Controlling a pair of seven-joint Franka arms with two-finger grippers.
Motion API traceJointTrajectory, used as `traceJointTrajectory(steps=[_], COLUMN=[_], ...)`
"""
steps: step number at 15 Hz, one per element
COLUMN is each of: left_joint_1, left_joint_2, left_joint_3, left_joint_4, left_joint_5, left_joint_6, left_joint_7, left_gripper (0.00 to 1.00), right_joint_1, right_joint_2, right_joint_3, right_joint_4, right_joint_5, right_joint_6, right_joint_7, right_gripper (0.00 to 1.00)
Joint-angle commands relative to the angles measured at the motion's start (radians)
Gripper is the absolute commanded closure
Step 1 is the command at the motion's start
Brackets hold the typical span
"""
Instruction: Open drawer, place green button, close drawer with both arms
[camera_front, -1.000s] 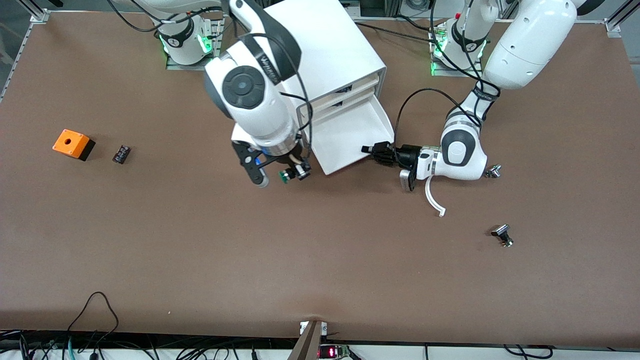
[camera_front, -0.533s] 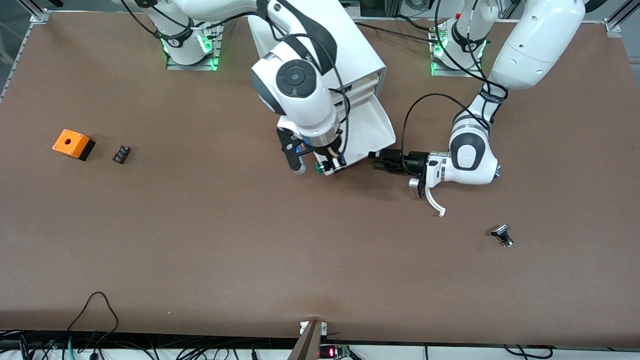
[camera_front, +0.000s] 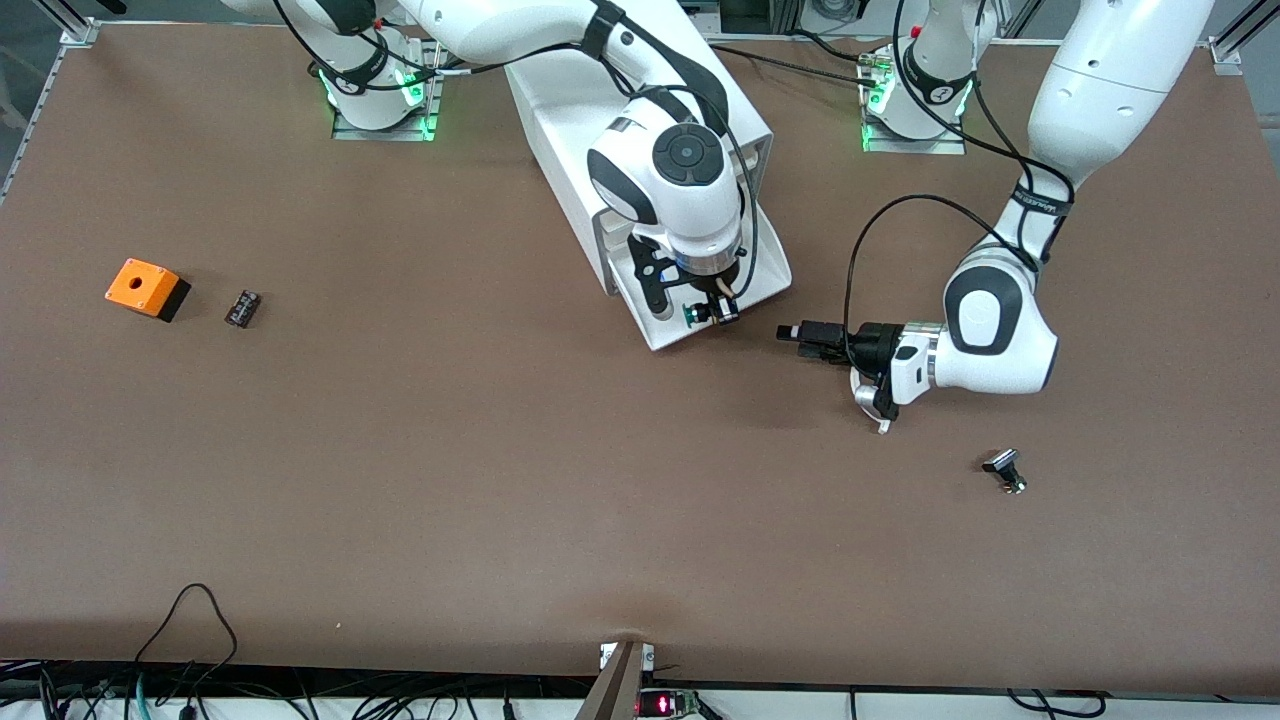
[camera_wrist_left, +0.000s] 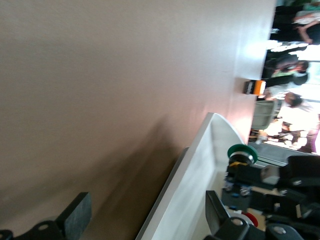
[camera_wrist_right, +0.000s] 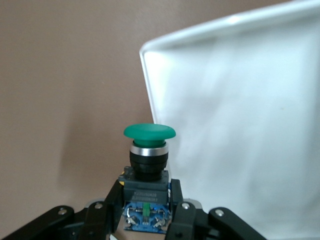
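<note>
The lowest drawer (camera_front: 765, 262) of the white cabinet (camera_front: 570, 100) stands pulled out. My right gripper (camera_front: 703, 313) hangs over the drawer's front corner, shut on the button (camera_front: 691, 316). In the right wrist view the button (camera_wrist_right: 149, 150) sits upright between the fingers (camera_wrist_right: 186, 212), green cap up, above the drawer rim (camera_wrist_right: 150, 85). My left gripper (camera_front: 795, 340) hovers low over the table beside the drawer, toward the left arm's end, open and holding nothing. The left wrist view shows its fingers (camera_wrist_left: 76, 212) spread wide, with the drawer wall (camera_wrist_left: 200, 170) and the button (camera_wrist_left: 242, 153) ahead.
An orange box with a hole (camera_front: 146, 288) and a small black part (camera_front: 243, 307) lie toward the right arm's end. A black-and-silver knob (camera_front: 1005, 472) lies toward the left arm's end, nearer the front camera. Cables run along the front edge (camera_front: 190, 640).
My right arm carried the button from over the table beside the drawer to over its front corner. My left gripper opened and drew back from the drawer.
</note>
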Motion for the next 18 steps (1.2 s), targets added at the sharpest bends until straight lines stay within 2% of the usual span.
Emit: traceJointTrajectory(steps=[1,3,5,6,7,10,13,16,18], left_joint_1=[0.001,0.0,-0.005,-0.01,-0.011,-0.016,-0.022,-0.065,-0.089], left_joint_2=[-0.032,-0.04,-0.042,-0.042,-0.042,-0.039,-0.029,-0.014,0.0], left_joint_3=[0.005,0.011,0.011,0.01,0.008,0.008,0.002,0.005,0.003], left_joint_4=[0.061,0.138,0.211,0.233,0.253,0.27,0.269,0.267,0.252], left_joint_5=[0.176,0.309,0.42,0.475,0.519,0.607,0.676,0.745,0.802], left_joint_6=[-0.048,-0.115,-0.175,-0.194,-0.206,-0.215,-0.208,-0.189,-0.11], left_joint_7=[-0.172,-0.294,-0.437,-0.501,-0.54,-0.597,-0.712,-0.82,-0.966], left_gripper=[0.0,0.0,0.0,0.0,0.0,0.0,0.0,0.0,0.0], right_joint_1=[0.024,0.03,0.03,0.03,0.032,0.023,0.007,-0.031,-0.095], right_joint_2=[0.04,0.041,0.041,0.041,0.038,0.025,-0.013,-0.061,-0.113], right_joint_3=[-0.008,-0.008,-0.008,-0.008,-0.008,-0.011,-0.044,-0.067,-0.061], right_joint_4=[0.036,0.021,0.015,0.015,0.015,0.021,0.023,0.026,0.026], right_joint_5=[-0.017,-0.016,-0.013,-0.011,-0.012,-0.016,-0.016,-0.013,-0.005], right_joint_6=[0.009,0.011,0.017,0.015,0.011,0.0,-0.034,-0.101,-0.126], right_joint_7=[0.048,0.056,0.065,0.066,0.065,0.063,0.037,-0.117,-0.212], right_gripper=[1.0,1.0,0.55,0.2,0.0,0.0,0.0,0.0,0.0])
